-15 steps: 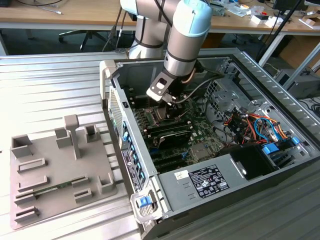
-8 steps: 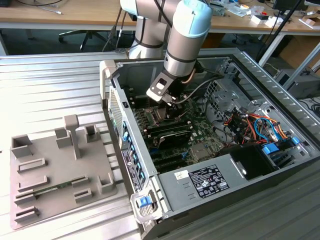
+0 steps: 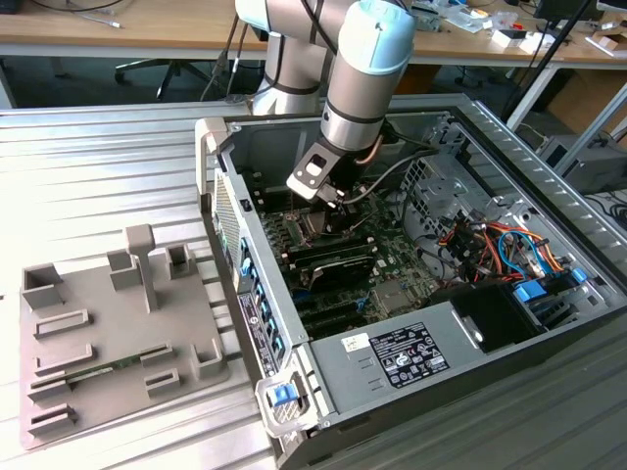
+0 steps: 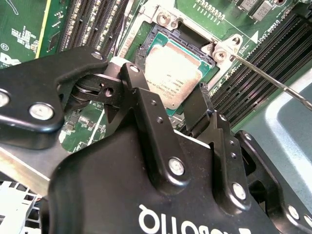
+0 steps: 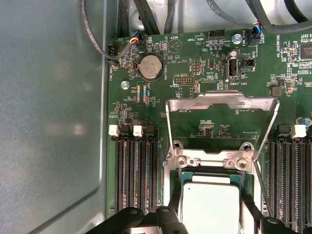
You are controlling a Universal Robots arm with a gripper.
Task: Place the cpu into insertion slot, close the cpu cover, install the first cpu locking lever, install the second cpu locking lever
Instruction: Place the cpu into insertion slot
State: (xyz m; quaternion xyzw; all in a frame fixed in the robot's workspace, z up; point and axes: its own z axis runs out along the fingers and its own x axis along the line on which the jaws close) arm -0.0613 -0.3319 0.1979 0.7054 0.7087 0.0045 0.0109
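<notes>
In the socket (image 4: 152,35), the cpu (image 4: 171,73) lies flat, dull silver-grey top up.

My silver-and-pale-blue jointed arm (image 3: 358,88) angles steeply downward, wrist bent at its lower end. My black two-fingered metal gripper (image 4: 168,83) points down. Its fingers (image 4: 146,112) stand parted, with a clear gap between the tips in both wrist views.

cpu (image 5: 209,204) in socket (image 4: 160,35), cpu cover (image 5: 222,101) raised at one edge, memory slots (image 5: 134,180) flanking both sides, pincer (image 4: 168,85) straddling cpu
</notes>
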